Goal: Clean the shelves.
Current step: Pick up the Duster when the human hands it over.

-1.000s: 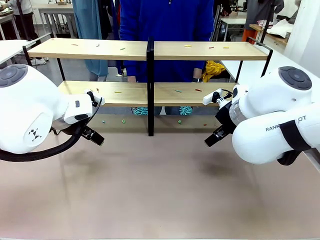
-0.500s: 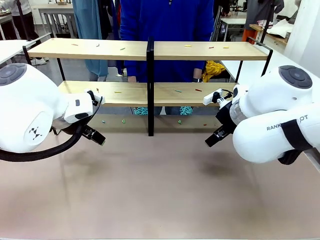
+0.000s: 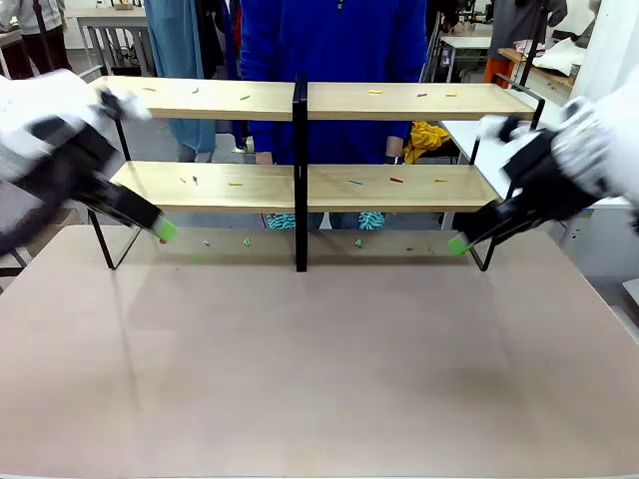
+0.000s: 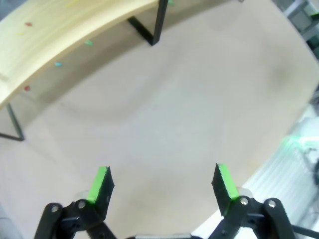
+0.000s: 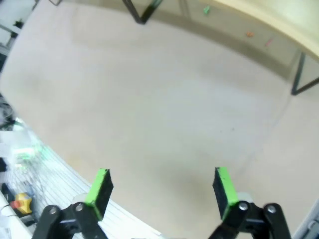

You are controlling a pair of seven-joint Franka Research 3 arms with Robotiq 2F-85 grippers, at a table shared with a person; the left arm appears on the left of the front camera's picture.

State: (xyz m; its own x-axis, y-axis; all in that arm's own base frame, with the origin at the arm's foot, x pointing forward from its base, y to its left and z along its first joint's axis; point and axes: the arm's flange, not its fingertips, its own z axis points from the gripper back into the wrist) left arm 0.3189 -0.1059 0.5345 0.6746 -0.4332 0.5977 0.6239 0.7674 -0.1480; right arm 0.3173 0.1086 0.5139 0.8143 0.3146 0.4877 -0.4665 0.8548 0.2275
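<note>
The shelves (image 3: 240, 100) stand across the far half of the table: two light-wood boards on a black frame with a central post (image 3: 300, 170). Small coloured scraps (image 3: 245, 98) lie on both boards and on the tabletop under the lower one. My left gripper (image 3: 160, 230), blurred by motion, is raised near the rack's left leg. In the left wrist view the left gripper (image 4: 162, 183) is open and empty over bare tabletop, with a board (image 4: 60, 30) at the upper left. My right gripper (image 3: 461, 242) is raised by the right leg. In the right wrist view it (image 5: 162, 185) is open and empty.
A person in a blue top (image 3: 329, 40) stands right behind the rack. The beige tabletop (image 3: 319, 369) stretches from the rack to the near edge. Scraps (image 4: 88, 43) dot the table under the board in the left wrist view, and more scraps (image 5: 206, 10) lie under it in the right wrist view.
Both arms have swung quickly up and outward from their folded pose. The white bodies moved further out to the sides of the picture, and the grippers now stretch toward the rack's two ends.
</note>
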